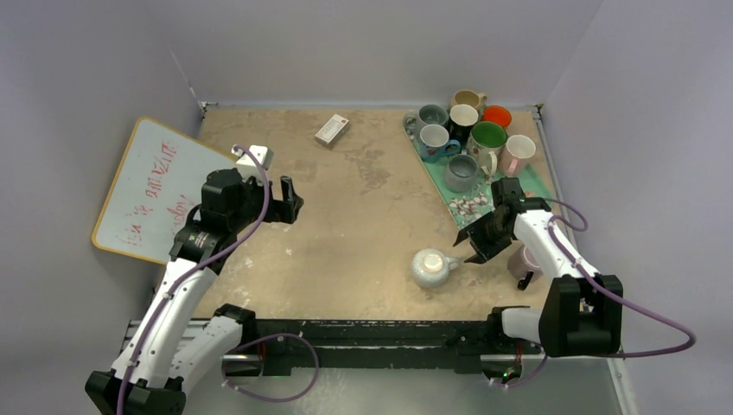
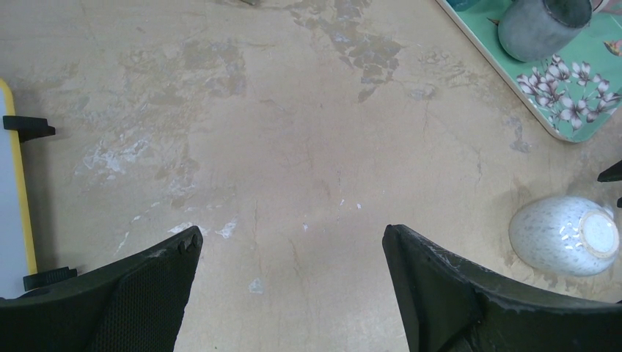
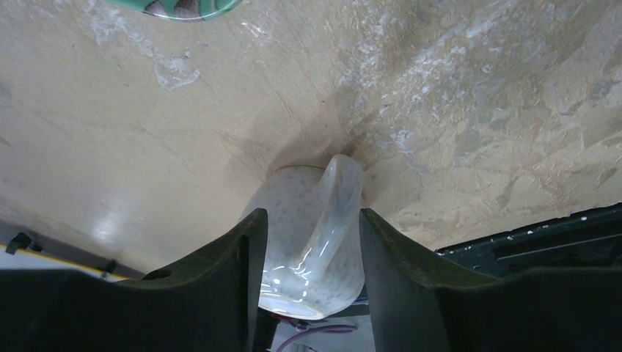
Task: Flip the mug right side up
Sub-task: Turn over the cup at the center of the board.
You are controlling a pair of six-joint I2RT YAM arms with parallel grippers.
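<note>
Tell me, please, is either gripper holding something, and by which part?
The left gripper is open and holds nothing. The right gripper is part open just short of the handle of the mug and holds nothing.

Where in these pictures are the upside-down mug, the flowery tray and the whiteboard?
upside-down mug (image 1: pixel 430 266), overhead view, on its upturned base.
flowery tray (image 1: pixel 469 206), overhead view, on its bare flowered corner.
whiteboard (image 1: pixel 151 186), overhead view, on its white writing surface.
</note>
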